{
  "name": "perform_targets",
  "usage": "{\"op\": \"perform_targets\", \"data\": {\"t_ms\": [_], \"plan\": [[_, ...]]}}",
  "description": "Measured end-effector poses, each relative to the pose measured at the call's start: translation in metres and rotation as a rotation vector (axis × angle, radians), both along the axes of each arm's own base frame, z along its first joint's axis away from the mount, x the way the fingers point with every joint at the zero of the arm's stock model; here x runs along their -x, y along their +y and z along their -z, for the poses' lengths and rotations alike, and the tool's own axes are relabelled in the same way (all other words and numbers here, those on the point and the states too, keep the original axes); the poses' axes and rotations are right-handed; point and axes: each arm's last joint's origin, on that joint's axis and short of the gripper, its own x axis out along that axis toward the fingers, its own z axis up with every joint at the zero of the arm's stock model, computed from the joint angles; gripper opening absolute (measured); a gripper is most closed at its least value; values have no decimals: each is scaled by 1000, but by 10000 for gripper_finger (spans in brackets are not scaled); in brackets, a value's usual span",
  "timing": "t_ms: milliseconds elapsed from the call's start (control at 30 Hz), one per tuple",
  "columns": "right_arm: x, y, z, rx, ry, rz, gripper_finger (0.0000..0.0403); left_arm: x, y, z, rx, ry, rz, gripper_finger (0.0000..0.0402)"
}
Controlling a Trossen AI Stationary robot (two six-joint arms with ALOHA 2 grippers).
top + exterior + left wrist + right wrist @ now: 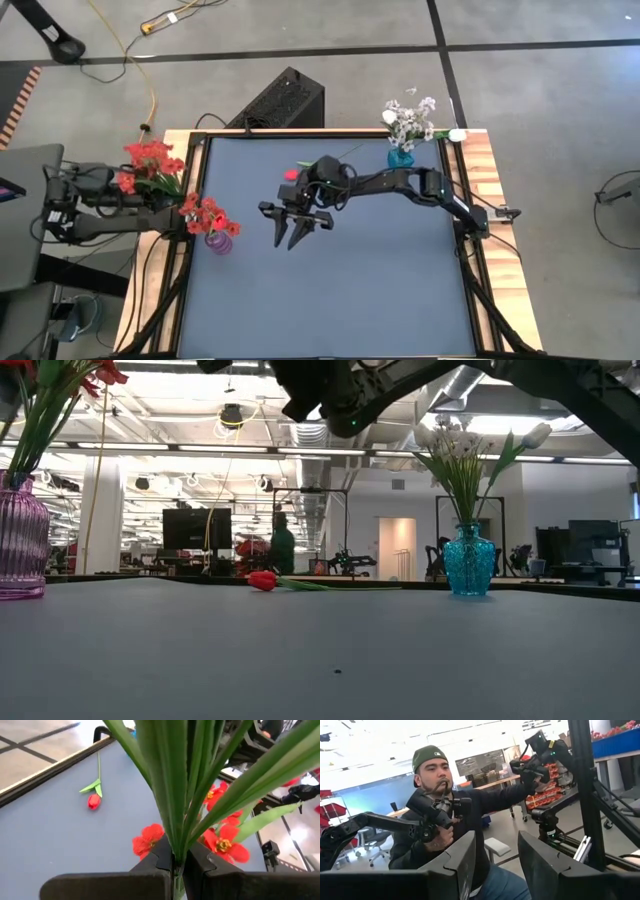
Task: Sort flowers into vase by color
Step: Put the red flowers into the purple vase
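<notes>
Loose red tulip bud on thin green stem (291, 174), upper centre of dark counter (330, 290): light, limp; take mid-stem. Right gripper (300, 228) fingers spread, empty. Left gripper (175, 865) fingers clenched on green stems of red blossom cluster (172, 795).

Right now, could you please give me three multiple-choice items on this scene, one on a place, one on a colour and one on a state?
1. Where does the loose red tulip lie?
A. In the blue vase
B. On the table
C. In the right hand

2. What colour are the flowers in the blue vase?
A. White
B. Red
C. Yellow

3. How is the left hand?
A. Open and empty
B. Shut on a vase
C. Shut on green stems

Answers:
1 B, the low view shows it flat on the table, stem pointing toward the blue vase.
2 A, the white flowers stand in it, while the purple vase holds red ones.
3 C, the left wrist view shows its fingers closed around the stems; the right hand hangs open and empty.
</notes>
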Motion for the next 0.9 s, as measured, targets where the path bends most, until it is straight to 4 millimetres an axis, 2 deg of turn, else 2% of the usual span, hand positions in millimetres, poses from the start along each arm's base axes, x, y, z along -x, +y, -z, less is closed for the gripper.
{"op": "perform_targets", "data": {"t_ms": [367,900], "plan": [[0,0,0,-1,-7,4,172,-7,0,20,-8,0,-8,2],[0,0,0,2,-5,0,172,-14,-1,27,19,23,58,2]]}}
